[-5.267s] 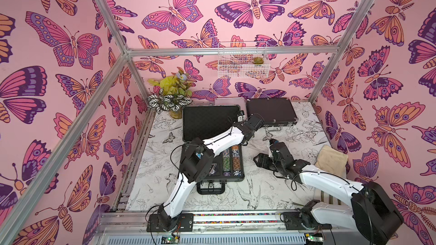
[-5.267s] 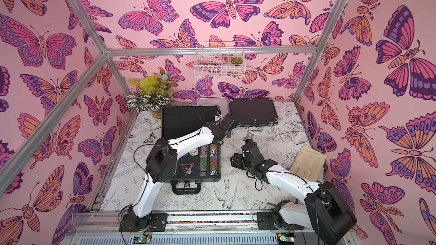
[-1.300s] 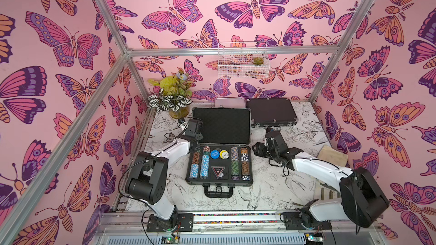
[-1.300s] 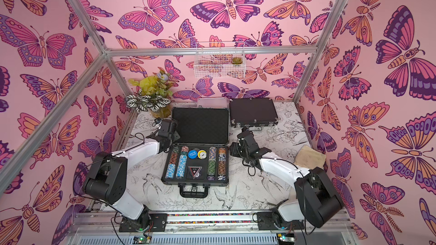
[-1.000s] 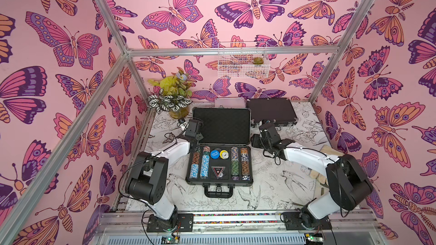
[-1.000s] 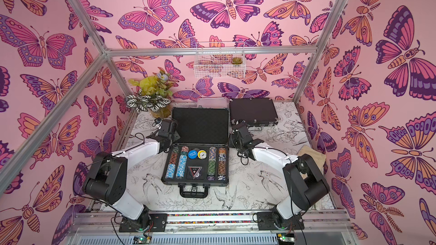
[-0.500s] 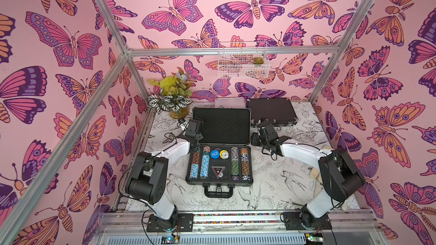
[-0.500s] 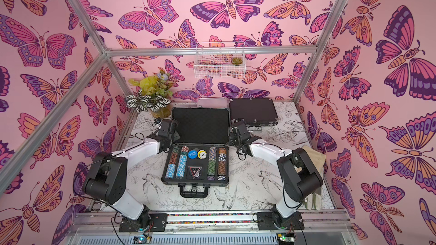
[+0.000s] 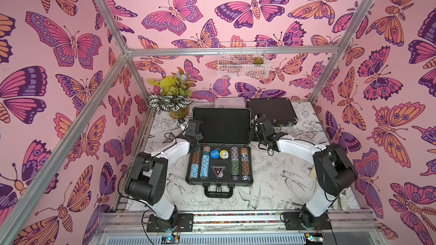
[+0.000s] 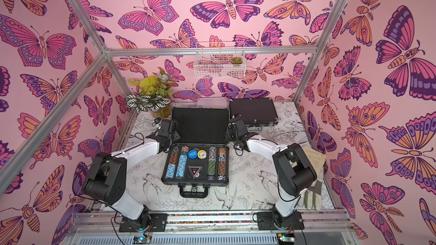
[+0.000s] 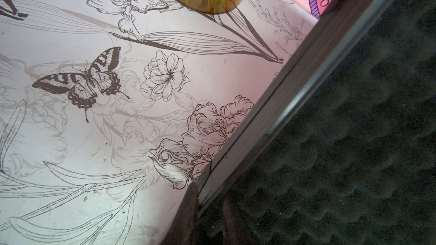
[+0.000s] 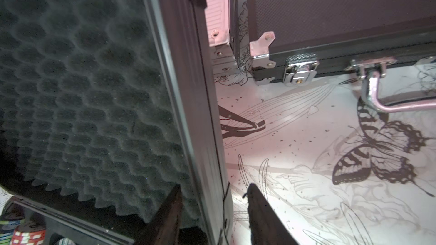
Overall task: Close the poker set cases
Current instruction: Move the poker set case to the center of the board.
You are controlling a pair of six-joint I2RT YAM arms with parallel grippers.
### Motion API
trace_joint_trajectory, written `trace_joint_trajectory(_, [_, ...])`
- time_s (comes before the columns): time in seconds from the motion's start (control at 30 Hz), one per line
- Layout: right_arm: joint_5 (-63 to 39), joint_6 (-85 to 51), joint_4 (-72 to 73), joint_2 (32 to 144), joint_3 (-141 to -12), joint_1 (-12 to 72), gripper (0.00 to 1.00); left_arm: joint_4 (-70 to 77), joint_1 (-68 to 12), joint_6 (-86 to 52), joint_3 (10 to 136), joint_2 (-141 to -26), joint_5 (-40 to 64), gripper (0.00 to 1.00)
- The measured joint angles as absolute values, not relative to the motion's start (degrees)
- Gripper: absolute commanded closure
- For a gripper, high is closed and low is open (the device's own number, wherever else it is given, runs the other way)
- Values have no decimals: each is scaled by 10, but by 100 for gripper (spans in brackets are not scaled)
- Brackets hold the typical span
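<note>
One large black case (image 9: 218,182) sits open on the surface (image 9: 271,180), long axis crosswise, handle toward the arm bases, lid (image 9: 221,126) upright. The medium case (image 9: 271,110) lies closed behind it. My left hand (image 11: 207,199) is clamped on the lid's left rim. My right hand (image 12: 214,186) straddles the right rim, parted, outer finger (image 12: 259,210) clear.

The right gripper (image 9: 256,120), earlier out over the bare table (image 9: 283,177), is now at the right edge of the large case (image 9: 219,180)'s lid (image 9: 221,124), fingers (image 12: 259,218) straddling its rim. The left gripper (image 9: 194,123), earlier by the medium case (image 9: 271,111), now pinches the lid's left edge.
</note>
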State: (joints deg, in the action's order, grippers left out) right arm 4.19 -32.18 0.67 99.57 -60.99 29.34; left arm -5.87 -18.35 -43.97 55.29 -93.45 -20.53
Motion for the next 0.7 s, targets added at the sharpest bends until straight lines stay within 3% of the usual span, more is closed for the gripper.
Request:
trace_joint_trajectory(0.17, [39, -317, 14, 1022, -626, 293, 72, -59, -183, -439, 553, -934, -204, 80])
trace_joint_trajectory(0.37, [77, -267, 5, 1040, -641, 298, 98, -65, -183, -428, 558, -934, -191, 81])
trace_joint_trajectory(0.7, [114, -223, 7, 1043, -642, 270, 100, -88, -204, -422, 582, -944, -131, 81])
